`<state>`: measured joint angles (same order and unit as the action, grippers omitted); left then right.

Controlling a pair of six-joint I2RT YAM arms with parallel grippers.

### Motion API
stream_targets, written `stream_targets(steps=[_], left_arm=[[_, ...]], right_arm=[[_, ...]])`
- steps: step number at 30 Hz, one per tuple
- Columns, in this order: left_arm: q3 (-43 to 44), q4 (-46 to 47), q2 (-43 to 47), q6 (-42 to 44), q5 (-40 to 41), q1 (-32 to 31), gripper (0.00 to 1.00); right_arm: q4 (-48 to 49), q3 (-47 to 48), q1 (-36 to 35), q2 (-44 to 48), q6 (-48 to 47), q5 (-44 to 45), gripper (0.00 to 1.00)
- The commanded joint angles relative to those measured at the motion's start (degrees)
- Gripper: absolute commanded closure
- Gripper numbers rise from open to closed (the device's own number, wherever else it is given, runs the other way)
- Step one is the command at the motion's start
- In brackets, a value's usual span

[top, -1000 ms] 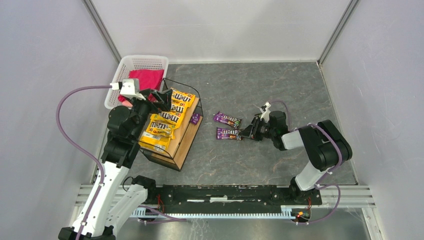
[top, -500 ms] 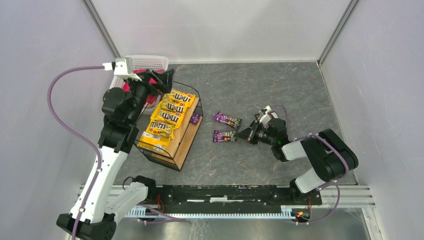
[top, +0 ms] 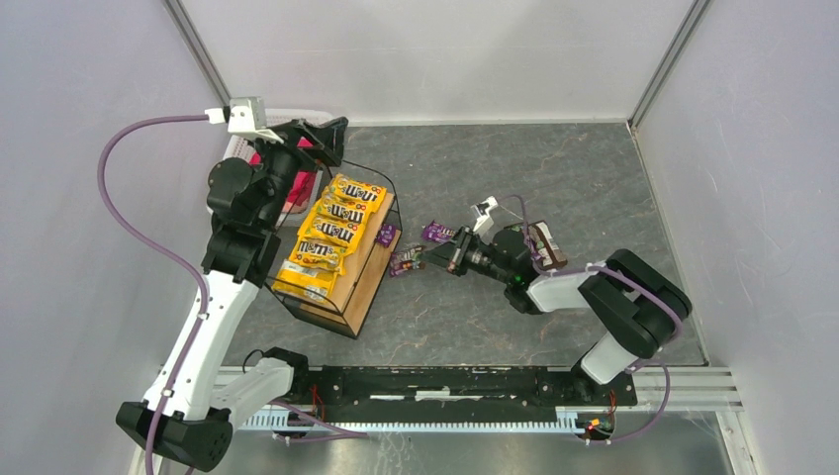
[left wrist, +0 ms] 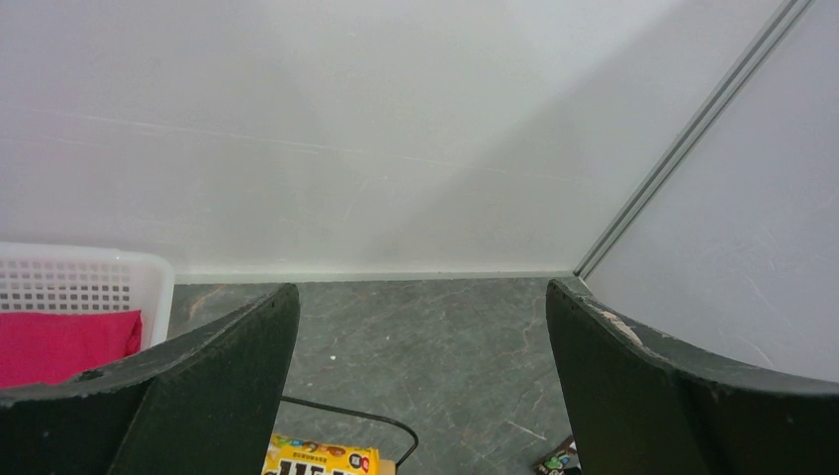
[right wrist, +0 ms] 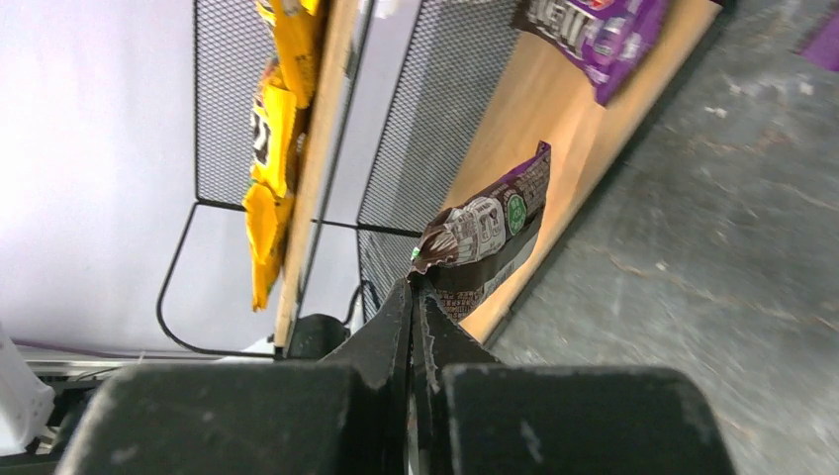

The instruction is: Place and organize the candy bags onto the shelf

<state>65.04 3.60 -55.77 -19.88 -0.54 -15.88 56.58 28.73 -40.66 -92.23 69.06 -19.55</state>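
Observation:
Several yellow candy bags [top: 331,230] lie in a row on the top plank of the black wire shelf [top: 368,277]. One purple bag [top: 386,235] rests on the lower plank [right wrist: 554,129]. My right gripper [top: 433,257] [right wrist: 414,292] is shut on the crimped end of a purple-brown candy bag [top: 404,261] [right wrist: 485,233], holding it at the edge of the lower plank. Another purple bag [top: 435,231] lies on the floor just behind the gripper. My left gripper [top: 325,139] [left wrist: 423,289] hangs open and empty above the shelf's far end.
A white perforated basket [top: 292,115] [left wrist: 59,282] with a pink cloth [left wrist: 59,341] stands behind the shelf at the back left, mostly hidden by the left arm. White walls close in the grey stone floor [top: 514,168] on three sides.
My right gripper shut on a purple bag on the floor and carried it left to the shelf's lower plank. The left arm rose from the shelf top and swung toward the back.

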Motion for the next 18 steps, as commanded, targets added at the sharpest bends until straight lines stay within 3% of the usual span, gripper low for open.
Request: stream_targets(steps=[1, 9, 18], left_arm=[[-1.99, 2.84, 1.98, 2.12, 0.36, 0.06, 0.0], [-4.09, 3.4, 3.88, 2.37, 0.28, 0.59, 0.0], [-5.52, 5.21, 3.31, -2.08, -3.53, 3.64, 0.0]], right_arm=[[7.54, 5.57, -2.13, -3.28, 3.92, 5.25, 1.0], [13.14, 13.31, -8.0, -16.54, 9.25, 12.81, 1.0], [4.7, 15.48, -12.02, -21.53, 5.6, 25.28, 1.0]])
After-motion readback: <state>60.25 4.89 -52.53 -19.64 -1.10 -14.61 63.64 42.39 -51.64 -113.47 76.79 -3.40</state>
